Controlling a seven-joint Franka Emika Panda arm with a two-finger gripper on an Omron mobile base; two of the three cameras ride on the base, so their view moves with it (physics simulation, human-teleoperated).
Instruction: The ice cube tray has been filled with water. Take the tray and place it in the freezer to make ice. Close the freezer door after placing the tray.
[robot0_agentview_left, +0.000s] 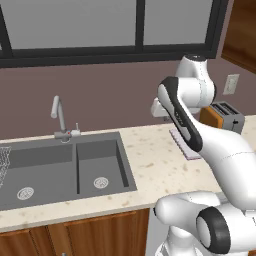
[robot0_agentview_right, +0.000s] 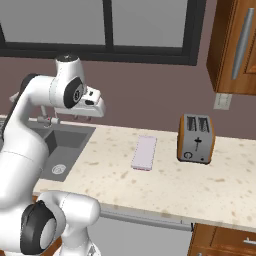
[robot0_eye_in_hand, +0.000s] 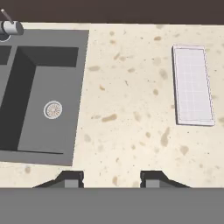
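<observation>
Currently the tool (robot0_eye_in_hand: 111, 179) hangs above the speckled surface (robot0_eye_in_hand: 131, 109), fingers spread apart and gripping nothing. At the right of the hand view, the ice cube tray (robot0_eye_in_hand: 192, 85) lies flat on the surface, apart from the tool. At left is the sink (robot0_eye_in_hand: 39, 100).

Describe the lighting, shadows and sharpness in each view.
Left base view: flat, even light, sink basins darker, no glare. Right base view: soft shadow under the toaster, ice cube tray slightly soft-edged. Hand view: sharp, the tray's grid legible, shading inside the basin.
</observation>
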